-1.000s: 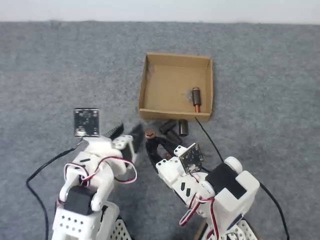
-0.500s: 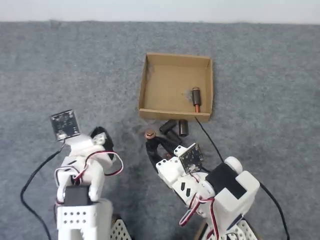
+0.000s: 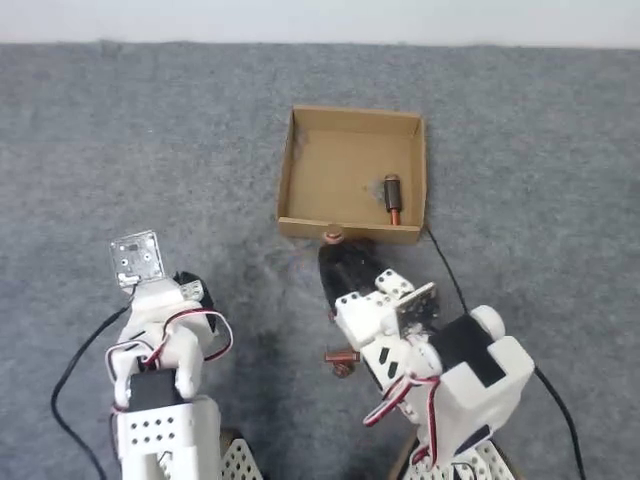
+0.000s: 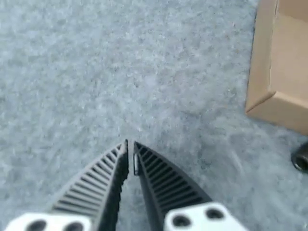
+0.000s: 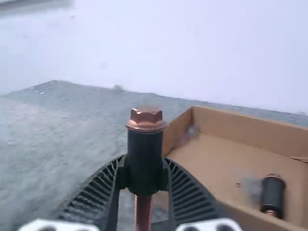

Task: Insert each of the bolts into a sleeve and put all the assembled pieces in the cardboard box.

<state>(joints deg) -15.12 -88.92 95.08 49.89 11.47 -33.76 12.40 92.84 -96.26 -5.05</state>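
My right gripper (image 5: 143,168) is shut on a black sleeve (image 5: 143,156) held upright, and a copper bolt (image 5: 146,118) runs through it with its head on top. From above, this gripper (image 3: 340,265) hovers just in front of the cardboard box (image 3: 300,170), and the bolt head (image 3: 333,237) is at the front wall. One assembled piece (image 3: 392,197) lies inside the box (image 5: 226,144) near its right wall. A loose copper bolt (image 3: 342,357) lies on the carpet beside the right arm. My left gripper (image 4: 130,144) is shut and empty, low over bare carpet to the left of the box (image 4: 276,57).
Grey carpet covers the whole table. A dark object (image 4: 301,157) sits at the edge of the left wrist view, near the box's front corner. A black cable (image 3: 445,270) runs from the box's right front corner past the right arm. A white wall stands behind the table.
The left arm pulled back to the left, away from the parts. The right gripper lifted the sleeve with the bolt toward the box front; a bolt now lies by its base.
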